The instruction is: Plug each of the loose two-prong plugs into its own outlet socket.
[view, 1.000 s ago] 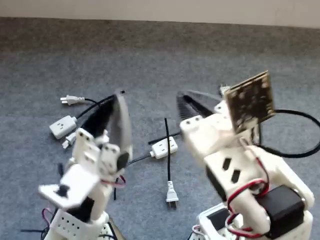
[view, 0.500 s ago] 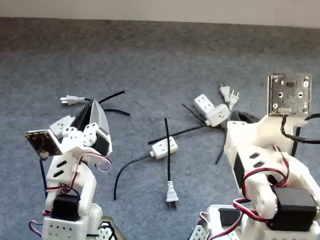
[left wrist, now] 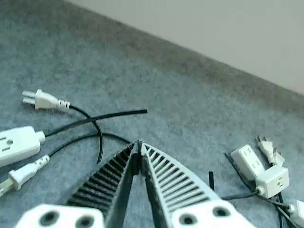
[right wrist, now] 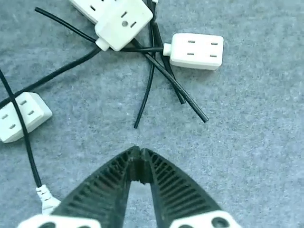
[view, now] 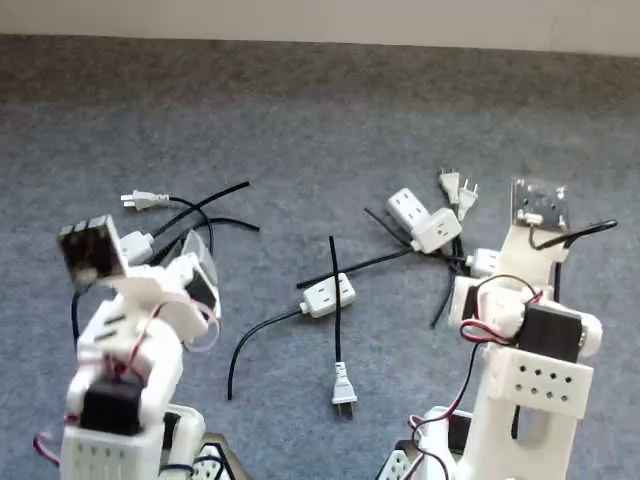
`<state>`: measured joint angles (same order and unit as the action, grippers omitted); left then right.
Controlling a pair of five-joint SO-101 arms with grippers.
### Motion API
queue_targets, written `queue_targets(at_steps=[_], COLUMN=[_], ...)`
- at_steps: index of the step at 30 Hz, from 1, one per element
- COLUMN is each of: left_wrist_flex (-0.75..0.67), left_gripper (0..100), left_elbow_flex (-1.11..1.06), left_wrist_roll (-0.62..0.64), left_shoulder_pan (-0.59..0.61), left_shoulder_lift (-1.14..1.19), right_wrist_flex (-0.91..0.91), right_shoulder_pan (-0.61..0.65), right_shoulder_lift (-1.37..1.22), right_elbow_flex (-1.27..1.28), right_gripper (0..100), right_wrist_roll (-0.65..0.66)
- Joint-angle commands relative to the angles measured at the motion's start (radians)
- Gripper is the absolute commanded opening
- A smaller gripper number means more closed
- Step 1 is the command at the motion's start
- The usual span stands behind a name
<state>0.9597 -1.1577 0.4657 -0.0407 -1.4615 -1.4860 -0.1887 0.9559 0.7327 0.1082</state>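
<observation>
High view puts the white two-prong plug [view: 140,200] at about ten o'clock from the left gripper [left wrist: 139,146], its long axis lying nine-to-three, prongs toward nine. That gripper is nearer, I judge. Both claws are pressed together and empty; the right gripper [right wrist: 139,154] hangs near an outlet socket [right wrist: 196,51].

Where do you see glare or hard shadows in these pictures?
High view: soft, even light on the grey carpet, no hard shadows. Left wrist view: the pale wall is brightest, no glare on the two-prong plug. Right wrist view: the white outlet socket is bright but not washed out, its slots visible.
</observation>
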Motion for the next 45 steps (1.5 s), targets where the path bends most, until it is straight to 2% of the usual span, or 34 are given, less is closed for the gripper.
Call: queue_targets(at_steps=[1,8,13,16,21,24,30,34,37,41,45], left_wrist_flex=[0.157,0.566,0.647,0.671,0.741,0.744,0.74,0.643,0.568,0.491,0.468], left_gripper=[1,1,2,14,47,55,55,55,55,55,55], left_elbow_flex=[0.251,0.613,0.676,0.67,0.622,0.608,0.613,0.611,0.613,0.613,0.641], left_wrist_roll=[0.005,0.005,0.005,0.005,0.002,-0.005,-0.006,0.002,0.003,0.003,0.006], left_shoulder_pan=[-0.044,-0.321,-0.45,-0.478,-0.515,-0.538,-0.737,-0.835,-0.835,-0.777,-0.731], left_shoulder_lift=[0.321,0.561,0.628,0.694,0.852,0.932,1.053,1.136,1.216,1.326,1.392], right_wrist_flex=[0.058,0.199,0.305,0.349,0.463,0.559,0.705,0.723,0.723,0.723,0.723], right_shoulder_pan=[-0.033,-0.064,-0.065,-0.067,-0.186,-0.266,-0.334,-0.337,-0.337,-0.337,-0.337], right_shoulder_lift=[0.004,0.004,0.004,0.004,0.004,0.004,0.004,0.002,0.001,0.001,0.001], right_elbow_flex=[0.061,0.26,0.383,0.437,0.516,0.578,0.668,0.674,0.676,0.676,0.676], right_gripper=[1.2,1.2,1.2,1.2,1.2,1.2,1.2,1.2,1.2,1.2,1.2], right_wrist_roll=[0.057,0.055,0.06,0.06,0.055,0.055,0.054,0.054,0.054,0.054,0.054])
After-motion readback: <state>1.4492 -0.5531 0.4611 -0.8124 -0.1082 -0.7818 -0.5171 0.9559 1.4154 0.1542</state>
